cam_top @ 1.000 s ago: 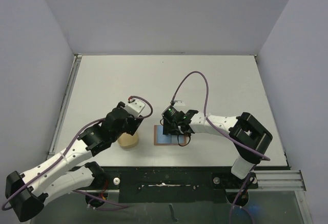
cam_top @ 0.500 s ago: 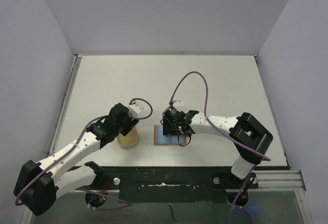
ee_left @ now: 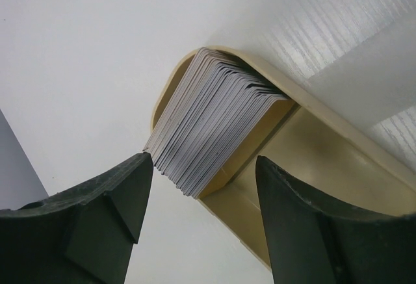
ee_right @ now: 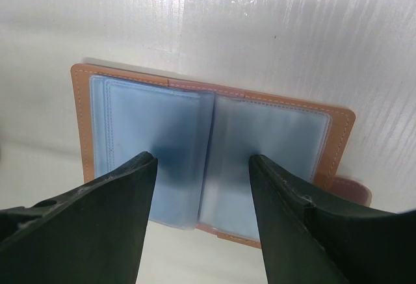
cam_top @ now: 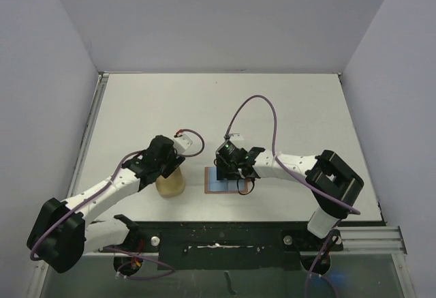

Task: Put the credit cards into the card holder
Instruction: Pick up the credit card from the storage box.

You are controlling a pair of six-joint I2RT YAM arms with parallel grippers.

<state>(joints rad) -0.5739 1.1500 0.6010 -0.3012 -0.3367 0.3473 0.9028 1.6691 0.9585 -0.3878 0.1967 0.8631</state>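
The holder (cam_top: 221,185) lies open flat on the table (cam_top: 272,107), low in the centre of the top view, its clear sleeves (ee_right: 260,141) facing up so a card can slide in; no card shows in them. The right gripper (ee_right: 203,160) stands over it, fingers apart, one over each page in the wrist view, seemingly to keep the leaves from folding shut; whether they touch I cannot tell. The cards (ee_left: 214,121) stand on edge as a grey-white stack in the tan case (ee_left: 325,160), just left of the holder in the top view. The left gripper (ee_left: 203,167) hangs over the stack's lower corner in its wrist view, fingers apart and empty, probably lined up to pinch a card out.
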